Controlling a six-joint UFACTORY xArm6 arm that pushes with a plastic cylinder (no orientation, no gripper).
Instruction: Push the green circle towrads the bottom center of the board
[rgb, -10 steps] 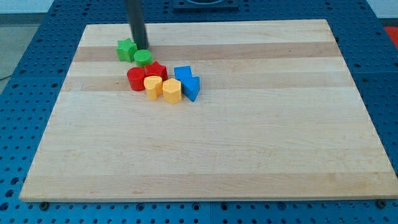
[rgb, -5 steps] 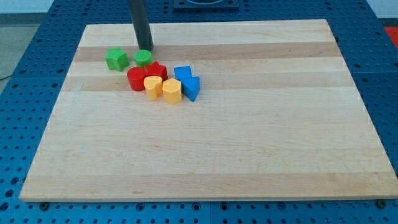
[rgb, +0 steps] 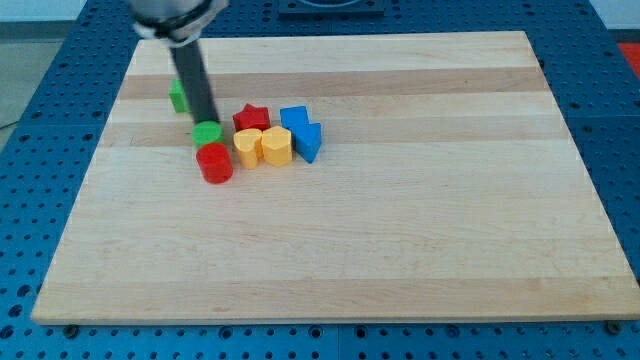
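The green circle (rgb: 207, 132) lies in the upper left part of the wooden board (rgb: 330, 240). My tip (rgb: 204, 120) stands right behind it, at its upper edge, touching it. A red cylinder (rgb: 214, 163) sits directly below the green circle, touching it. A green star-like block (rgb: 178, 96) is up and left, partly hidden by the rod.
To the right of the green circle lie a red star (rgb: 252, 118), two yellow blocks (rgb: 247, 146) (rgb: 275, 146) and two blue blocks (rgb: 294, 118) (rgb: 309, 142), packed together.
The rod swung left and down. The green circle slid down and left, and the red cylinder was shoved down out of the cluster. The green star now sits behind the rod.
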